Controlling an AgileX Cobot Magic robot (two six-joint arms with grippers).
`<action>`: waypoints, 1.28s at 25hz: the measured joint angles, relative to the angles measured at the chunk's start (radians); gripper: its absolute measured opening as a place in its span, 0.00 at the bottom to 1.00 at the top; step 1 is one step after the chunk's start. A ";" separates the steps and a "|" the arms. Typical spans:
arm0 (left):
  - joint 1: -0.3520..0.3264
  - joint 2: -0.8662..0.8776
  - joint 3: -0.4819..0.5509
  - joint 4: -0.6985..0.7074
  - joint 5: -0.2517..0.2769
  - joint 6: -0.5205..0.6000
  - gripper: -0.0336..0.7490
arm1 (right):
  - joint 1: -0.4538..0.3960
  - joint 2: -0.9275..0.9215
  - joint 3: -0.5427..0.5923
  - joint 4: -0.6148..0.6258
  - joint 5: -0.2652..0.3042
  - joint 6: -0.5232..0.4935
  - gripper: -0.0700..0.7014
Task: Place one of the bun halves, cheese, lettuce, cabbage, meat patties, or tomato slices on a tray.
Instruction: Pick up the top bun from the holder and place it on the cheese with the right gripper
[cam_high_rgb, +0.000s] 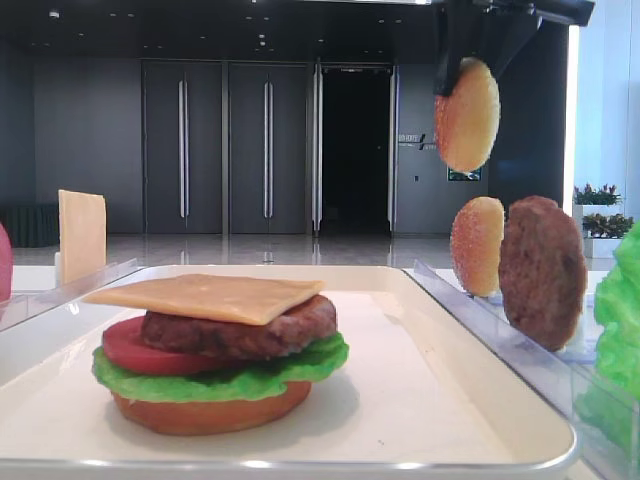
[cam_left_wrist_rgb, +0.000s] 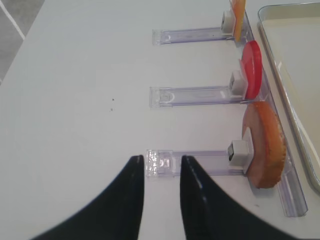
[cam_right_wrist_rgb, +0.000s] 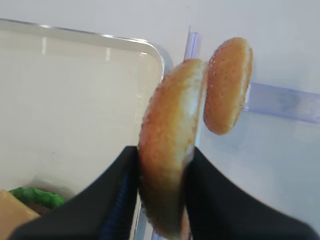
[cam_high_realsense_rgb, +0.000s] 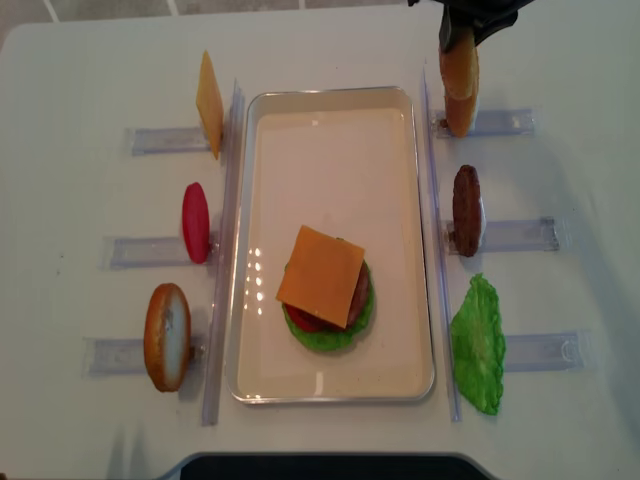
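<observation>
The right gripper (cam_right_wrist_rgb: 165, 175) clamps a sesame bun top (cam_right_wrist_rgb: 170, 145) on edge above its rack (left jaws idle, slightly apart); the cheese-topped stack (cam_high_realsense_rgb: 328, 285) on the tray (cam_high_realsense_rgb: 400, 200) lies left and nearer

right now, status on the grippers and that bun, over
Right gripper shut on sesame bun top, lifted clear of its rack. Left gripper open, empty, over table. Tray stack topped with cheese. Nothing in the way.

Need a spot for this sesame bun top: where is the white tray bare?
The white rectangular tray is bare across its far half, beyond the cheese-topped burger stack. Narrow bare strips flank the stack and lie along the near rim.
</observation>
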 joint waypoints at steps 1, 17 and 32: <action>0.000 0.000 0.000 0.000 0.000 0.000 0.29 | 0.001 -0.016 0.000 0.000 0.002 0.000 0.40; 0.000 0.000 0.000 0.000 0.000 0.000 0.29 | 0.002 -0.193 0.049 0.003 0.005 0.051 0.40; 0.000 0.000 0.000 0.001 0.000 0.000 0.29 | 0.106 -0.739 0.592 -0.032 0.008 0.164 0.40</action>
